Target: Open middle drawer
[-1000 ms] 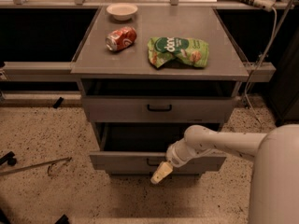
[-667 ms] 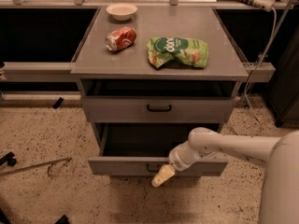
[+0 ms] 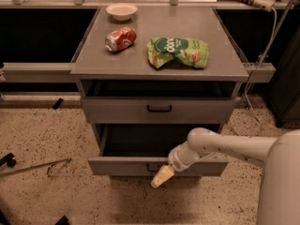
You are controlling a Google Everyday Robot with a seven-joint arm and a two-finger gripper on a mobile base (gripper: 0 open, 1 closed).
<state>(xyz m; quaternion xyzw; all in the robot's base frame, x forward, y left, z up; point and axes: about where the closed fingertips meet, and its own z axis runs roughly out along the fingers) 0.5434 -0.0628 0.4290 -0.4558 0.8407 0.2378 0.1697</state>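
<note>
The middle drawer (image 3: 117,165) is a wide grey metal drawer with a flat front. It stands pulled out of the cabinet toward me, and its dark inside (image 3: 140,140) shows. Its small black handle is mostly hidden behind my gripper. My gripper (image 3: 160,177), with cream tips on a white arm (image 3: 220,146) coming from the right, sits at the middle of that drawer's front, at the handle. The drawer above it (image 3: 122,110), with a black bar handle (image 3: 159,108), is pushed in further. A third front is hidden below.
On the cabinet's grey top (image 3: 140,60) lie a red soda can (image 3: 121,38) on its side, a green chip bag (image 3: 178,52) and a white bowl (image 3: 121,11). A cable (image 3: 267,46) hangs at the right. A thin metal tool (image 3: 35,167) lies on the speckled floor at left.
The middle drawer has slid further out toward me, showing more of its dark inside. My gripper has moved with its front, slightly toward me.
</note>
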